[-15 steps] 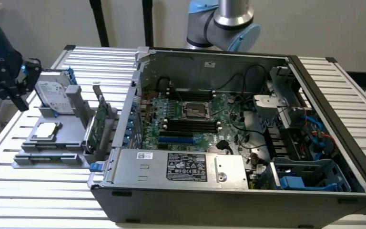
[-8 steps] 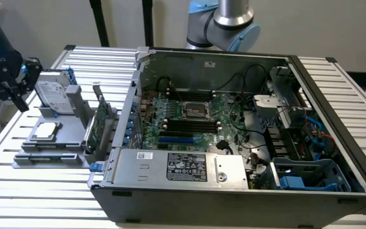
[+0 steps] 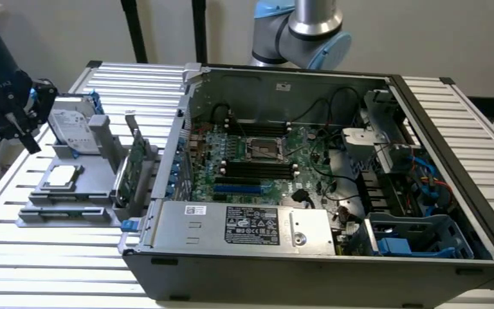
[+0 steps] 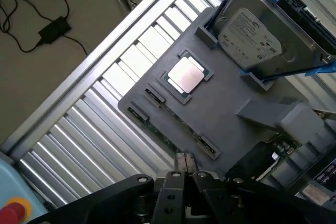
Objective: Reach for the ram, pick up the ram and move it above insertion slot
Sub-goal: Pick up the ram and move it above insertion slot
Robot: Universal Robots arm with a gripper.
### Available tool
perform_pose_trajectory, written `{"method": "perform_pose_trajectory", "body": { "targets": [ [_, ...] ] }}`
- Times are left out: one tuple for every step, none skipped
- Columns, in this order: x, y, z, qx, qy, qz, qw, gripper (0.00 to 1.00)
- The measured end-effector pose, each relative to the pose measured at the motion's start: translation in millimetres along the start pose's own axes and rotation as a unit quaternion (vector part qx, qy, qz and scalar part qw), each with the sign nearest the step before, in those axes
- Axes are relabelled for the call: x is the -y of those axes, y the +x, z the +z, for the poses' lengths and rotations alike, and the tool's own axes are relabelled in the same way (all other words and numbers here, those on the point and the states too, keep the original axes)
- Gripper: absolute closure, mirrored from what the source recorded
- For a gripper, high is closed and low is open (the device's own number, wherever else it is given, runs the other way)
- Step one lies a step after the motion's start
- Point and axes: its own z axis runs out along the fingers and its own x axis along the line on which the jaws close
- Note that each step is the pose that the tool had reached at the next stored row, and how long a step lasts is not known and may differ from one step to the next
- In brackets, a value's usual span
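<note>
The ram (image 4: 167, 132) sits edge-up in a long slot of the grey fixture (image 4: 226, 95), between two end latches, with only its thin green edge showing. In the exterior view the same ram slot (image 3: 65, 211) runs along the fixture's front. My black gripper (image 4: 184, 162) hovers high up, well away from the ram, and its two thin fingertips are pressed together, shut on nothing. In the exterior view the gripper (image 3: 26, 134) hangs at the far left, above the fixture's outer edge. The dark memory slots (image 3: 260, 168) lie on the motherboard inside the open case.
The fixture also carries a silver hard drive (image 4: 260, 30) in blue rails, a processor chip (image 4: 184, 74), and an upright green expansion card (image 3: 136, 168). The open computer case (image 3: 256, 232) stands to the exterior view's right. A red-buttoned pendant (image 4: 10, 211) lies beside the slatted table.
</note>
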Motion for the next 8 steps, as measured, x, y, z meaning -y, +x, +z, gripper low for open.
{"method": "perform_pose_trajectory", "body": {
  "targets": [
    [0.0, 0.0, 0.9, -0.0003, 0.0, -0.009, 1.0, 0.89],
    [0.0, 0.0, 1.8, -0.0007, 0.0, -0.018, 0.9998, 0.89],
    [0.1, 0.0, 2.6, -0.001, 0.0, -0.027, 0.9996, 0.89],
    [0.1, 0.0, 3.6, -0.0012, 0.0001, -0.036, 0.9993, 0.89],
    [0.1, 0.0, 4.3, -0.0016, 0.0001, -0.045, 0.999, 0.89],
    [0.2, 0.0, 5.2, -0.002, 0.0001, -0.054, 0.9985, 0.89],
    [0.2, 0.0, 6.1, -0.0023, 0.0001, -0.063, 0.998, 0.89],
    [0.2, 0.0, 6.8, -0.0028, 0.0001, -0.072, 0.9974, 0.89]
  ]
}}
